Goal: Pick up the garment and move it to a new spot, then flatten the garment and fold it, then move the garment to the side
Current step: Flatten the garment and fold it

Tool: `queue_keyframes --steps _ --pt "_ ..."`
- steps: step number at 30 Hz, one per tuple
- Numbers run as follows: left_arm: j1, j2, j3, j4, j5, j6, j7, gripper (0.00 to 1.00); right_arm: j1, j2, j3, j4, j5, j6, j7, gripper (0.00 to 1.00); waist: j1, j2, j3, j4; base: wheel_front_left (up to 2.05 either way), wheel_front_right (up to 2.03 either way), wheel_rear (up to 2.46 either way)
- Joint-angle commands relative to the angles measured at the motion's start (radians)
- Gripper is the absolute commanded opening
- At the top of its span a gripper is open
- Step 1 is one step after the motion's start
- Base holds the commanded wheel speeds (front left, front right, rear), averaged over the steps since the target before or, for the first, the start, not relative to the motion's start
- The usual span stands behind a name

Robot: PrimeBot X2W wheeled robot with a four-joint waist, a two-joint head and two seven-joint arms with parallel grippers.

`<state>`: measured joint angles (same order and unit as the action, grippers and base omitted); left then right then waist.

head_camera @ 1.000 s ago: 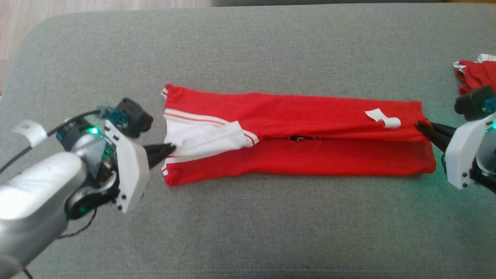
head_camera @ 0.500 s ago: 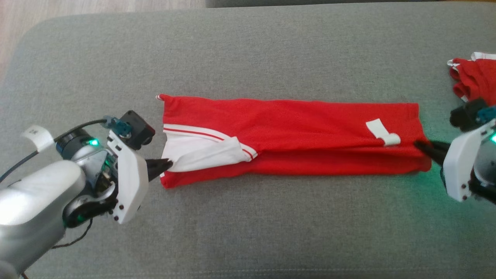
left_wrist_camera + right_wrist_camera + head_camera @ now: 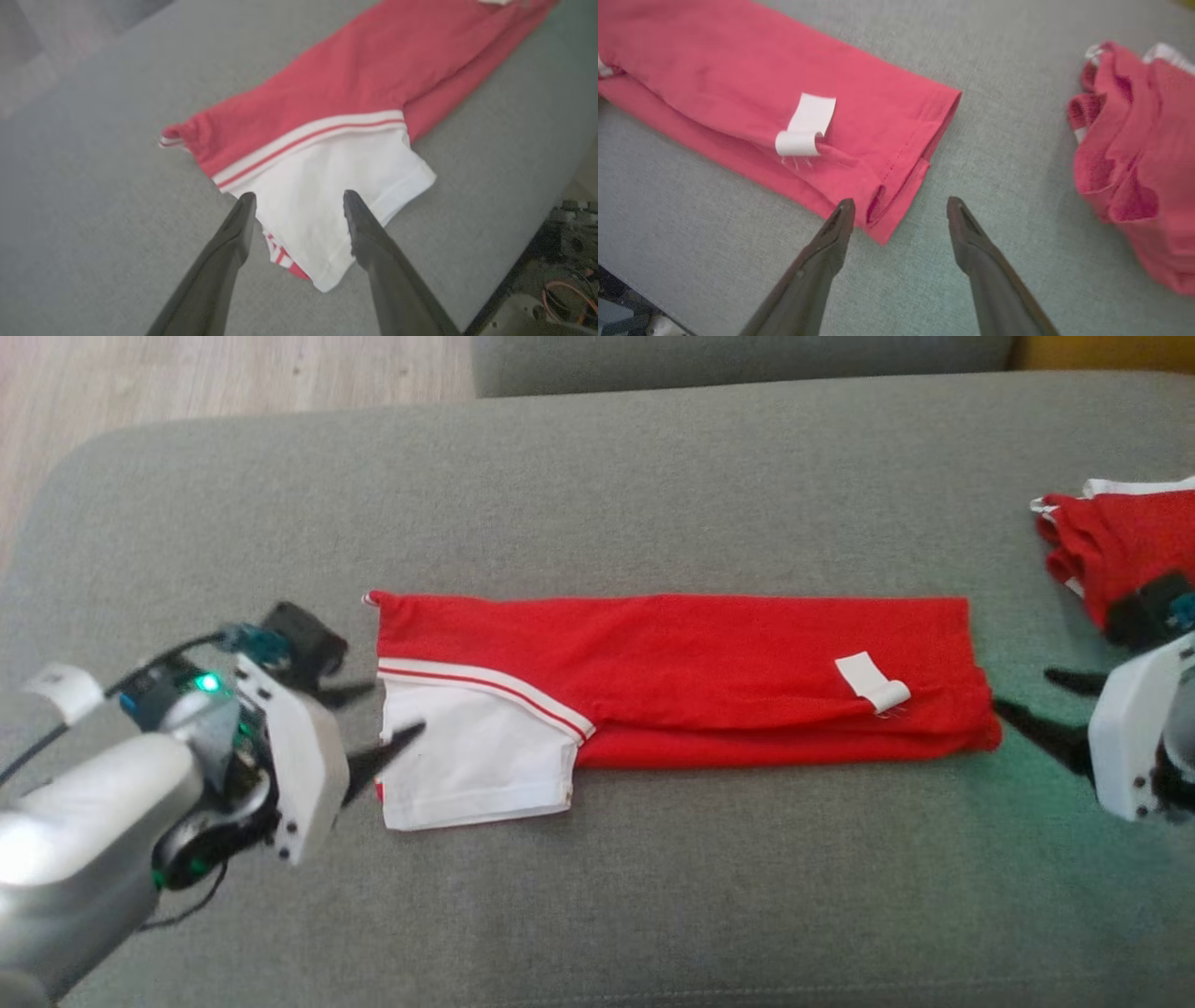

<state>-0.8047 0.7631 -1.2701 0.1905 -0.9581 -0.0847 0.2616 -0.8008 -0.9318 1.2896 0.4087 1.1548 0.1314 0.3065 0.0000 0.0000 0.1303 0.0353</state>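
The garment (image 3: 709,663) is a red shirt folded into a long strip across the grey cushion (image 3: 597,896), with its white sleeve (image 3: 467,756) lying flat at the left end and a white label (image 3: 873,681) near the right end. My left gripper (image 3: 397,709) stands open at the sleeve's edge, and in the left wrist view this left gripper (image 3: 299,195) hovers over the white sleeve (image 3: 327,168) with nothing held. At the hem, my right gripper (image 3: 1024,691) is open too. Seen from its wrist, the right gripper (image 3: 901,201) straddles the corner of the garment (image 3: 738,60) without gripping.
A second crumpled red garment (image 3: 1120,551) lies at the cushion's right edge, close to my right arm; it is also the red heap (image 3: 1134,140) in the right wrist view. Wooden floor (image 3: 233,373) shows beyond the cushion's far left corner.
Both grippers have opened and let go of the garment's ends. The strip now lies narrower and flat, with the white sleeve spread out. The head camera has shifted.
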Motion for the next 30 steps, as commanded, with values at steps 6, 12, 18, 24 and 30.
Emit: queue_keyframes --steps 6,12,18,24,30 --pt "-0.024 -0.041 0.191 0.046 0.017 0.157 -0.275 1.00 -0.048 -0.004 -0.131 0.016 0.037 -0.001 -0.191 1.00 0.0000 0.0000 -0.033 -0.025 0.00 0.00 0.00" --pt "0.047 -0.141 0.327 0.086 -0.025 0.277 -0.499 1.00 -0.027 0.095 -0.260 0.089 0.001 -0.001 -0.460 1.00 0.0000 0.0000 -0.047 -0.039 0.00 0.00 0.00" --pt "0.185 -0.264 0.584 0.011 0.099 0.359 -0.523 1.00 0.049 0.236 -0.427 0.172 -0.089 -0.001 -0.566 1.00 0.0000 0.0000 -0.057 -0.050 0.00 0.00 0.00" --pt "0.379 -0.379 0.768 -0.064 0.309 0.346 -0.523 1.00 0.173 0.390 -0.725 0.157 -0.321 -0.001 -0.568 1.00 0.0000 0.0000 -0.067 -0.058 0.00 0.00 0.00" --pt "0.560 -0.516 0.921 -0.108 0.492 0.287 -0.523 1.00 0.380 0.616 -1.040 0.075 -0.602 -0.001 -0.568 1.00 0.0000 0.0000 -0.086 -0.055 0.00 0.00 0.00"
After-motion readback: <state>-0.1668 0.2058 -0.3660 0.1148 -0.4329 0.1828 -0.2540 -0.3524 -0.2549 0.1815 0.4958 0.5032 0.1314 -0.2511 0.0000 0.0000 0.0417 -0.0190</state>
